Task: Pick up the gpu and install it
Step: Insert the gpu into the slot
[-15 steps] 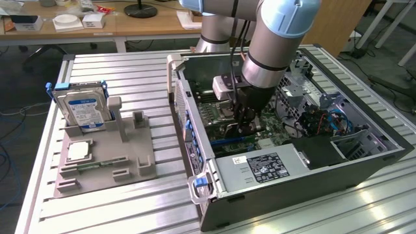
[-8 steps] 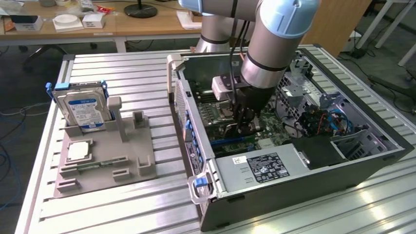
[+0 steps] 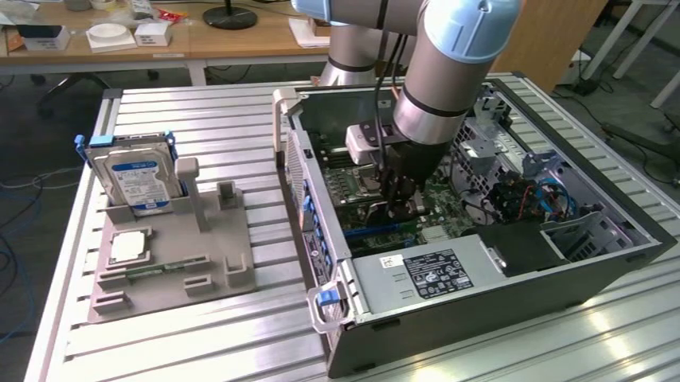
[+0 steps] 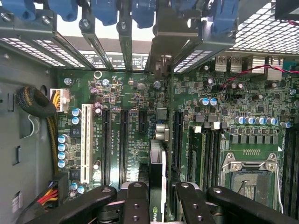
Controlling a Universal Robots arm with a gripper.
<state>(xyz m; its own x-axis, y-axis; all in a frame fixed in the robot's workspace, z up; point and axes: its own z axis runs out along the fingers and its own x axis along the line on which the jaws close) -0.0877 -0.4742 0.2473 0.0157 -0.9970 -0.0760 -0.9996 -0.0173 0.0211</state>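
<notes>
- The arm (image 3: 447, 72) comes in from the upper middle of the exterior view and reaches steeply down into the open computer case (image 3: 478, 310). Its wrist points at the motherboard (image 4: 135, 93).
- The jaws are clamped on the graphics card (image 4: 157, 172), with black fingers (image 4: 135, 205) on either side of it.
- The graphics card is inside the case, just over the motherboard. It is lined up with the long black slots (image 4: 124, 140) and lies between two of them. Whether its edge touches the board cannot be told.
- In the exterior view the tips of the jaws merge with the dark inside of the case, and the card is hard to make out there.
- The card's flat faces are hidden from the wrist camera, and its near end is cut off between the fingers.
- Seen edge-on, the card reads as a slim dark strip with a pale silver-green edge.
- At the exterior view's left, on the worktop (image 3: 212, 119), a grey holder (image 3: 212, 263) carries a hard drive (image 3: 133, 179) standing upright.
</notes>
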